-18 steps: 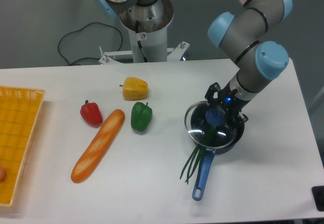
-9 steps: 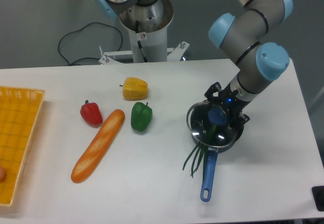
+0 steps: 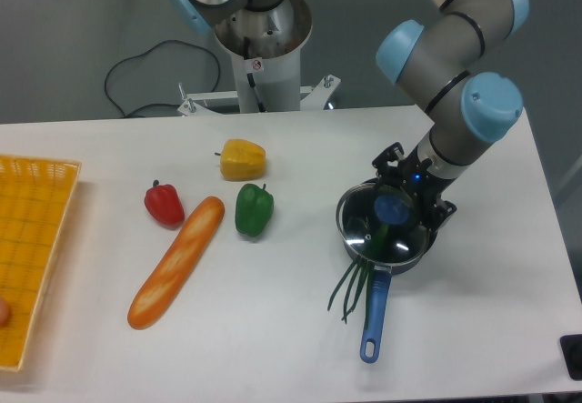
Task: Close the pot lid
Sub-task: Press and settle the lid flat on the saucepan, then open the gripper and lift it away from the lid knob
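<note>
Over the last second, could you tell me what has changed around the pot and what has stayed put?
The gripper, at the lid's blue knob, shifted slightly right, and the pot turned with it: its blue handle swung from pointing down-left to almost straight down. The green stalks moved with it. The bread, three peppers and yellow basket stayed where they were.

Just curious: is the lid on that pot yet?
Nearly: the lid covers the pot, but green stalks stick out underneath.
</note>
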You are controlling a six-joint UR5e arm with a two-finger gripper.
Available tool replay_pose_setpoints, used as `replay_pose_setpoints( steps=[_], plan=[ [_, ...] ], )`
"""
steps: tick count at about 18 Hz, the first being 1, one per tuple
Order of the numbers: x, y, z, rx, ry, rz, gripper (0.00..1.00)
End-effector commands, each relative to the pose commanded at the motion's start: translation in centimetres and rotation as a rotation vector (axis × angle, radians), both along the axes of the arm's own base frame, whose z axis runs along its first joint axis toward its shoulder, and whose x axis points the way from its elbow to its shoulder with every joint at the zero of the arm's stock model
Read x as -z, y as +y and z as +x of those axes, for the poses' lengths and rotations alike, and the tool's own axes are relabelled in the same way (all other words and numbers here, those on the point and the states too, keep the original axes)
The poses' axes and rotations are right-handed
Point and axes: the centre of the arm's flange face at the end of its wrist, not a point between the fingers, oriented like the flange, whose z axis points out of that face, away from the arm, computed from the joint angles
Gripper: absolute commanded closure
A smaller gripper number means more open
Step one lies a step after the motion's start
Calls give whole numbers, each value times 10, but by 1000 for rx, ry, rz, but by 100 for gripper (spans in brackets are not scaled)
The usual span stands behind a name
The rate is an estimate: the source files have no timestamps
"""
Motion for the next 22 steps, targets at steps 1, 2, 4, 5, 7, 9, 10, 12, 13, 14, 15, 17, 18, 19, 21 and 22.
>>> replay_pose_setpoints(
  steps=[1,2,4,5,7,9,10,12,13,14,15,17,18,19,21,22],
  plan=[
    [-2,-2,0,-1,-1,-5,0],
    [-3,-3,1,2,1,-16,0],
    [-9,-8,2,30,23,-55,0],
    [-10,-11,2,56,27,-80,0],
    [-22,-16,5,102,58,-97,0],
    [-31,-21,4,120,73,-94,0],
    [-35,-28,2,120,80,-91,0],
    [-40,-41,-3,153,91,-88,0],
    [-50,-51,-5,168,108,-88,0],
    [-61,-61,-5,178,127,-86,0],
    [-67,-67,-6,185,136,-83,0],
    [-69,-82,-12,191,138,-81,0],
    [-70,-89,-14,199,139,-81,0],
    [-76,-97,-14,207,145,-79,0],
    [-83,-118,-15,236,157,-74,0],
    [-86,-127,-15,248,162,-74,0]
  ],
)
